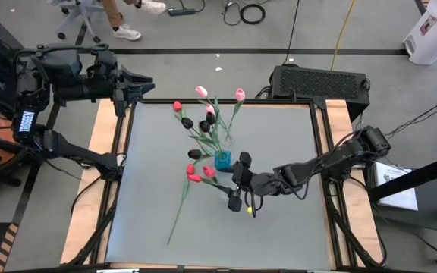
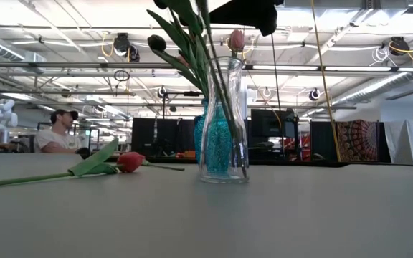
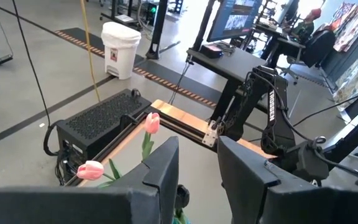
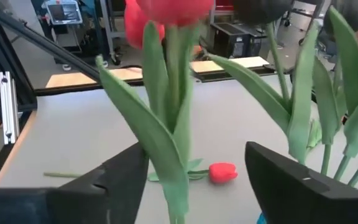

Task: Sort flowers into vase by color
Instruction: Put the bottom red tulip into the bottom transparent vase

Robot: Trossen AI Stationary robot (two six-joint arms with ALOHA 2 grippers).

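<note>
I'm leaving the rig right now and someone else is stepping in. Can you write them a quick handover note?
Right gripper: open, beside the vases, a red tulip standing loose between its fingers.
Left gripper: waiting at the table's far left corner.
Done: several pink, red and black tulips stand in the vases.
Left: one red tulip lies on the table beside the vases.

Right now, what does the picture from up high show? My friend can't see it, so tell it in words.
A blue vase and a clear glass one, with red, pink and black tulips, stand mid-table, with the right gripper open just beside them. One red tulip lies flat on the grey table, and the left gripper waits at the far left corner.
</note>
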